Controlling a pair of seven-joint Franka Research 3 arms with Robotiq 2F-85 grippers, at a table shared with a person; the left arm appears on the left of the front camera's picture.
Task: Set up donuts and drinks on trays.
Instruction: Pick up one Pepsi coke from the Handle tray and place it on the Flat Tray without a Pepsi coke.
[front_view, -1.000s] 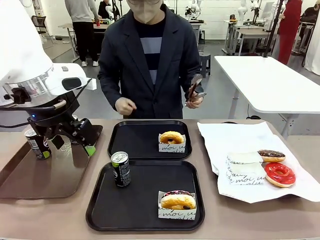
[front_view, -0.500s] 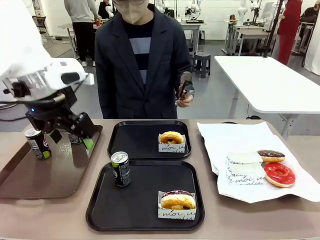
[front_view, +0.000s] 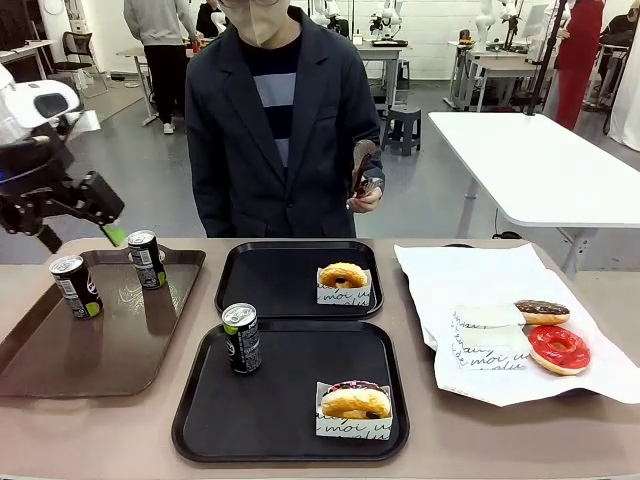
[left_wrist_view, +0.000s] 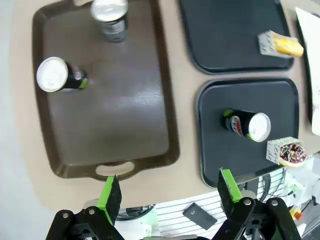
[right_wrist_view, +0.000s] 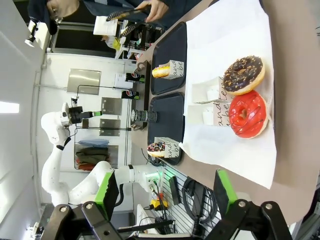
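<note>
Left pincer (front_view: 80, 236) hangs over the far-left corner of the surface (front_view: 100, 440), jaws wide apart, empty. Right pincer (right_wrist_view: 165, 190) likewise agape, holding nothing.

Drinks, three counted. Two stand upright on the brown tray (front_view: 110, 350): the far can (front_view: 145, 258) and the left can (front_view: 75, 285), both just below the left pincer, long axes vertical. The third can (front_view: 240, 338) stands on the near black tray (front_view: 280, 400).

Donuts, four counted: one (front_view: 355, 402) on the near tray, one (front_view: 343, 276) on the far black tray (front_view: 265, 280), a chocolate one (front_view: 542, 312) and a red one (front_view: 559, 348) on the white paper (front_view: 480, 270) at right.

Assessment: the far tray lacks a drink; the left arm is nearer the spare cans
</note>
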